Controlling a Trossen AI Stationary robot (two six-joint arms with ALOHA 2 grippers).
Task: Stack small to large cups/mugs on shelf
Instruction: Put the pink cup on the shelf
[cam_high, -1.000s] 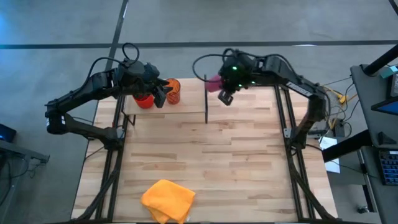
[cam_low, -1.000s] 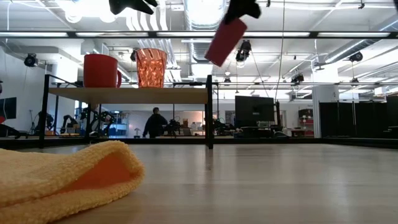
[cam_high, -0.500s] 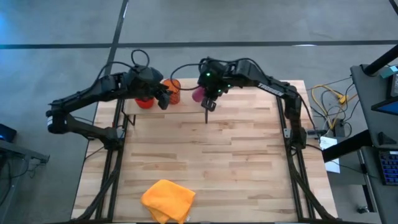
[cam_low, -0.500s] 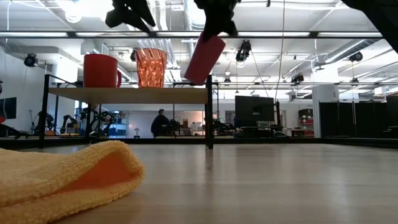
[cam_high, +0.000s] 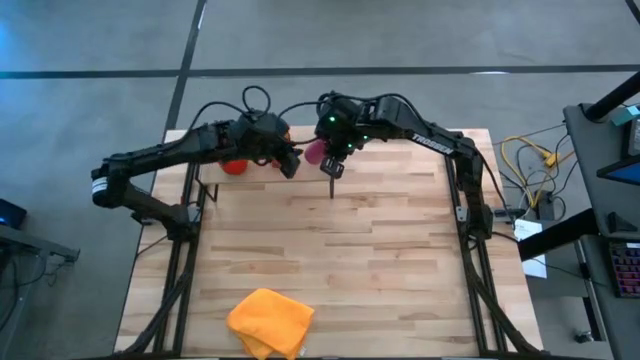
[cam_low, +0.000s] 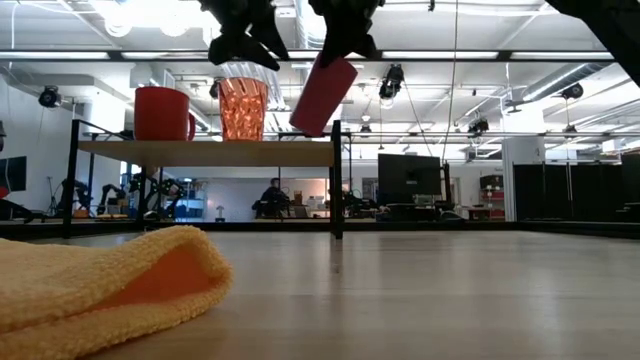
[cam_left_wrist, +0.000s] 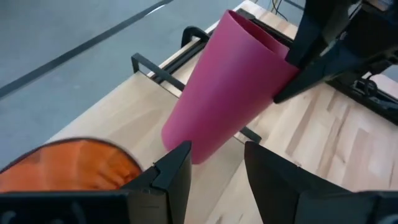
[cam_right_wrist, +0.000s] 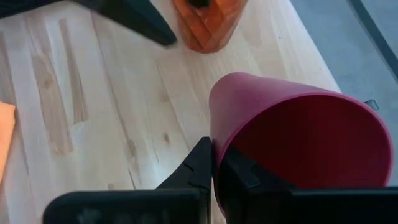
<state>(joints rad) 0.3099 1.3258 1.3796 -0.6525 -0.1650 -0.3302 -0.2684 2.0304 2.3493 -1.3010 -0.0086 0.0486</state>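
Above the pale shelf (cam_low: 200, 152), my right gripper (cam_right_wrist: 214, 163) pinches the tilted magenta tumbler's (cam_low: 322, 96) rim; I'd level it before lowering beside the orange striped cup (cam_low: 243, 108), with the empty, parted left gripper (cam_left_wrist: 214, 163) clear.

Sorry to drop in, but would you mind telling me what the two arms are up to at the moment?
They are lining cups up on the shelf at the far end of the table. The red mug and the orange striped cup stand on it side by side. The right gripper holds the pink tumbler by its rim, tilted in the air beside the orange cup and not set down. The left gripper hovers open close to the tumbler's base. A yellow cloth lies at the near edge.
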